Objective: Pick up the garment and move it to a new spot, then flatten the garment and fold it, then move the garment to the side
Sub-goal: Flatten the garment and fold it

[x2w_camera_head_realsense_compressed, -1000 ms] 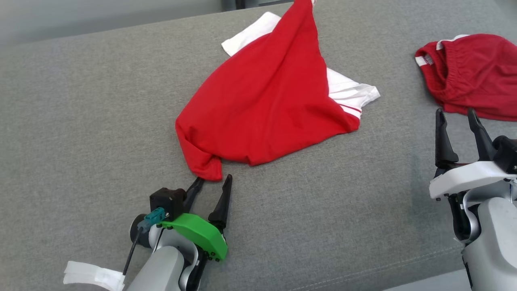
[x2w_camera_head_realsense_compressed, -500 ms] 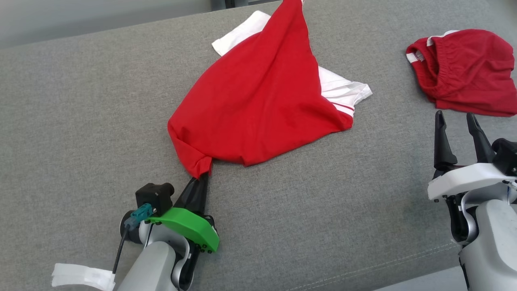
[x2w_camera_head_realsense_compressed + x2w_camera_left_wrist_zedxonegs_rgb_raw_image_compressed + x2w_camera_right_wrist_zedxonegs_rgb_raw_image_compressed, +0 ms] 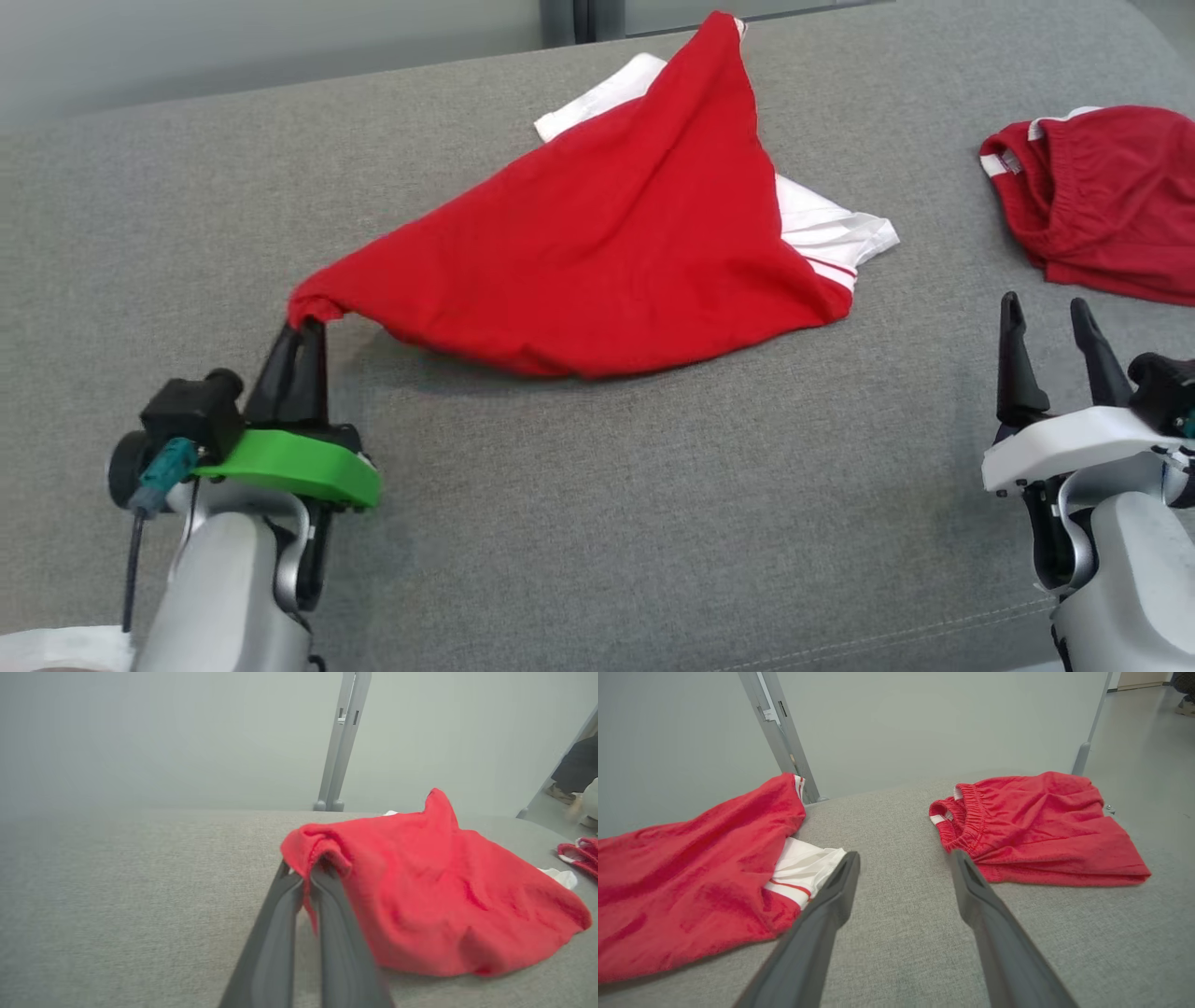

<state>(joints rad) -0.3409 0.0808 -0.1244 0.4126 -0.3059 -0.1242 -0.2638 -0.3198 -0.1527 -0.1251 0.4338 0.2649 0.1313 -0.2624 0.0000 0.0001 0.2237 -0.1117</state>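
Garment (image 3: 616,252) of red cloth lies spread in a rough triangle on the grey upholstered surface (image 3: 597,523), toward the back, with its far peak reaching the rear edge. Much of it cannot be read. The red layer covers most of the white panels (image 3: 831,233), which peek out beside the peak and at the right hem, where thin red stripes show, so neckline and sleeves cannot be told apart. Its near-left corner is drawn out to a bunched point, and the very tip is lost between the fingers of the left gripper (image 3: 306,327), which are pressed together on it. In the blurred left wrist view the cloth folds over the fingertips. Next to the pinch the cloth rides well off the surface with a shadow under it, while the rest lies flat, up and to the right of that gripper. The right gripper (image 3: 1044,308) stands well apart at the right, fingers spread wide and holding nothing. It points at the bare surface between the garment's white hem and a pair of red shorts (image 3: 1102,215). The shorts lie crumpled, cut off by the head view's right edge. Behind the surface stands a grey metal post (image 3: 343,742). At the left wrist view's far right a person's dark leg (image 3: 572,770) is too blurred to make out.
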